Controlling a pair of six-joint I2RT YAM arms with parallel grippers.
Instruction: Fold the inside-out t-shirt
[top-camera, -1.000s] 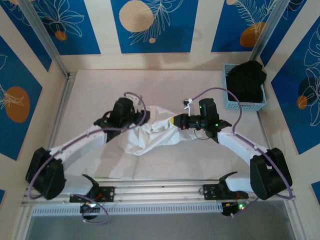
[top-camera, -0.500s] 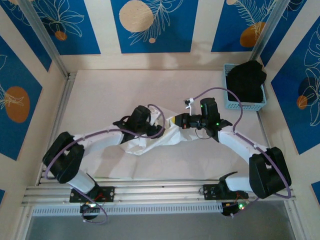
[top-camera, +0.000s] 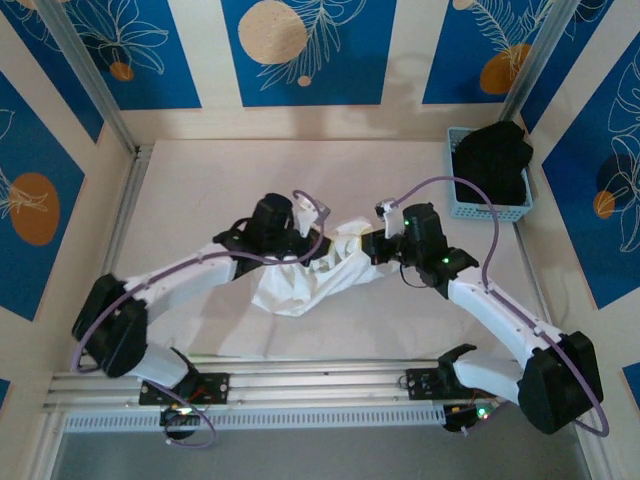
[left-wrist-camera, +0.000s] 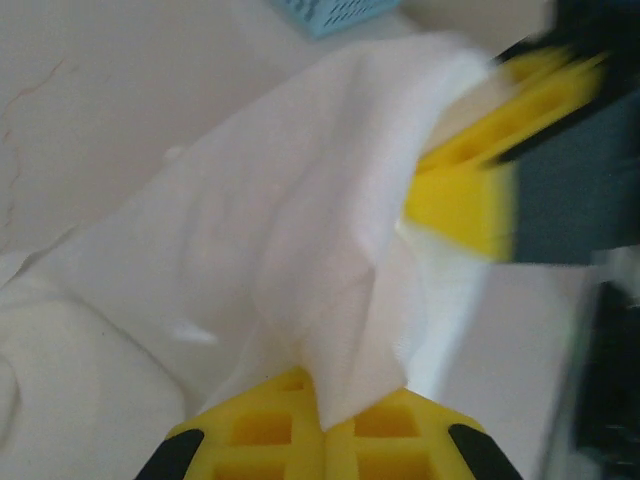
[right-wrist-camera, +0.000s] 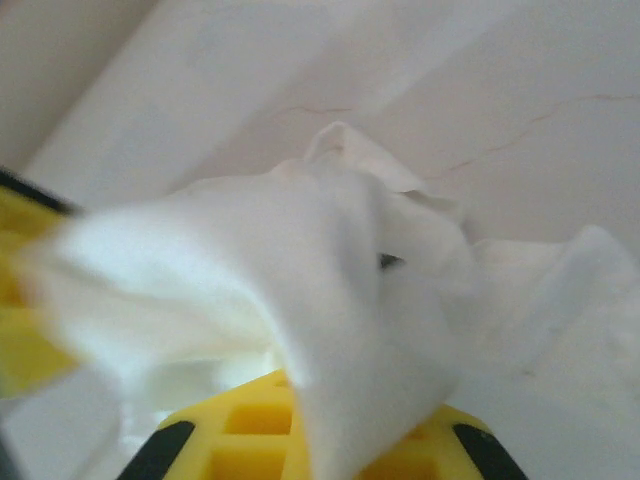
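Two grippers meet over one bunched white heap, the inside-out t-shirt (top-camera: 305, 280), which lies on the table (top-camera: 190, 190) well to the left of the blue basket (top-camera: 456, 196) and nearer the arm bases than the basket is. The basket sits in the far right corner with a black garment (top-camera: 495, 160) piled in it. The shirt is crumpled rather than spread, its bulk sagging toward the near side and its upper edge drawn up between the arms. The left gripper (top-camera: 303, 238) comes onto the cloth from the side away from the basket. In the left wrist view its yellow fingers (left-wrist-camera: 262, 432) are clenched on a raised fold of the shirt (left-wrist-camera: 300, 250), which stands up from between them in a peak. The right gripper (top-camera: 374, 246) holds the basket-side end of the same ridge. In the right wrist view white cloth (right-wrist-camera: 300, 270) rises from between the yellow pads (right-wrist-camera: 250, 430) and drapes forward over them. That picture is blurred, so I put it as apparently clamped on the shirt rather than certain. The two grippers are close together. The right one's yellow finger (left-wrist-camera: 465, 190) shows in the left wrist view with the shirt's edge against it, and a corner of the basket (left-wrist-camera: 335, 12) sits at the top of that view.
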